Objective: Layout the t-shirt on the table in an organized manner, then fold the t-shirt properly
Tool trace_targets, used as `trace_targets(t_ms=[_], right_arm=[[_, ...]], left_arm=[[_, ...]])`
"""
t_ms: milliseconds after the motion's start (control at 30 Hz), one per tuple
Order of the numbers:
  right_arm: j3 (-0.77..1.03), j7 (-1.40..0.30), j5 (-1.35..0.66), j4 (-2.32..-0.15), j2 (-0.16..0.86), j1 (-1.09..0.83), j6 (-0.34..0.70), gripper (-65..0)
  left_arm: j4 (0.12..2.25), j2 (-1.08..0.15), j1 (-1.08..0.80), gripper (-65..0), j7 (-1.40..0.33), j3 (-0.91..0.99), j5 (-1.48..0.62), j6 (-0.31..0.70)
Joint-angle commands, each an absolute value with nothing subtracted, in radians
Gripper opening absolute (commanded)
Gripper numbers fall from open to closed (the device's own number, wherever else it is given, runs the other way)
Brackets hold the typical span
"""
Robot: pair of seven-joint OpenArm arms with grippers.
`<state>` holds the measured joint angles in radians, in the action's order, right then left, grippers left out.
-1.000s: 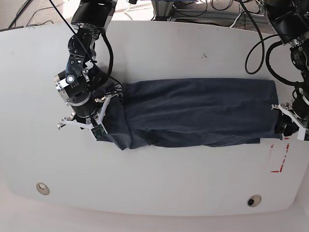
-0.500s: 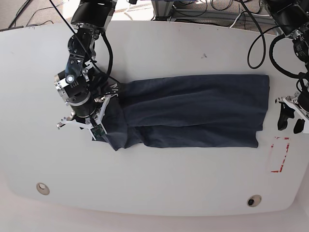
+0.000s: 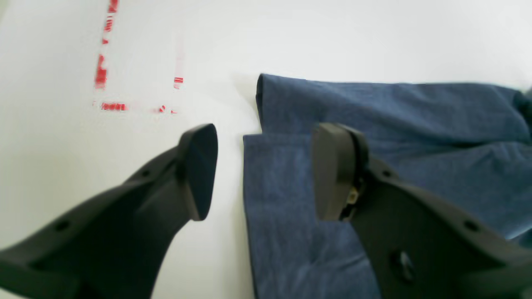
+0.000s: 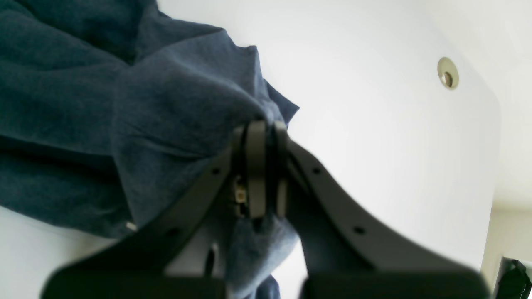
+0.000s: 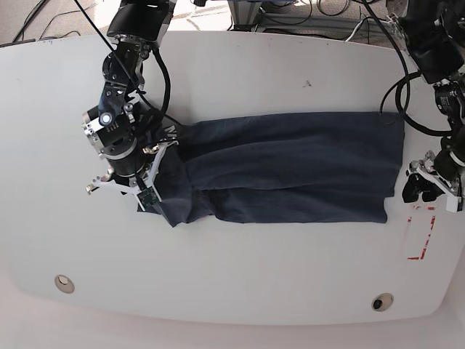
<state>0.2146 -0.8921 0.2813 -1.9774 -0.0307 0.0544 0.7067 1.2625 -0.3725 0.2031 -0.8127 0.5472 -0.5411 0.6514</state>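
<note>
the t-shirt [image 5: 290, 167] is lying stretched in a long dark band across the middle of the tabletop [image 5: 240, 80], running from centre left to centre right of the base view; its right edge is stopping just short of the red rectangle outline [image 5: 421, 236] at lower right; the left claw [image 3: 262, 170] is hanging spread over that right end, one finger above bare white surface and the other above the cloth, nothing between them; over at centre left the right claw [image 4: 264, 166] is pressed together, pinching a bunched corner of the t-shirt, and the cloth is puckering into soft ridges around it; the fabric is looking light and limp, the sort that sags, drags and wrinkles rather than holding a shape, so it is probably going to follow a pull only where it is pinched; the double layered edge showing in the left wrist view is looking like the sensible spot to take hold, low at a corner, both layers together; the lower left end is sitting rumpled and uneven, so i'm judging the layout unfinished and the folding proper not yet begun
</note>
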Motion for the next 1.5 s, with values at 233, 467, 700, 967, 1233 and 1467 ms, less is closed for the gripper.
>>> trace_targets(t_ms=[233, 467, 700, 967, 1233, 1467], right_arm=[[0.214, -0.872, 0.275, -1.997, -0.03, 0.073, 0.698, -65.0], [0.214, -0.872, 0.275, -1.997, -0.03, 0.071, 0.698, -65.0], [0.214, -0.872, 0.275, -1.997, -0.03, 0.071, 0.698, -65.0], [0.214, -0.872, 0.271, -1.997, -0.03, 0.071, 0.698, -65.0], [0.214, -0.872, 0.272, -1.997, -0.03, 0.071, 0.698, -65.0], [0.214, -0.872, 0.274, -1.997, -0.03, 0.071, 0.698, -65.0]], left_arm=[[1.059, -0.394, 0.331, -21.1, -0.753, 0.522, -0.552, 0.653], [0.969, -0.394, 0.338, -18.9, -0.688, 0.49, -0.55, 0.648], [0.878, -0.394, 0.367, -18.8, -0.671, 0.464, -0.55, 0.651], [0.826, -0.392, 0.371, -19.0, -0.679, 0.463, -0.553, 0.651], [0.78, -0.378, 0.371, -18.8, -0.731, 0.463, -0.555, 0.653], [0.777, -0.377, 0.361, -19.0, -0.774, 0.469, -0.555, 0.653]])
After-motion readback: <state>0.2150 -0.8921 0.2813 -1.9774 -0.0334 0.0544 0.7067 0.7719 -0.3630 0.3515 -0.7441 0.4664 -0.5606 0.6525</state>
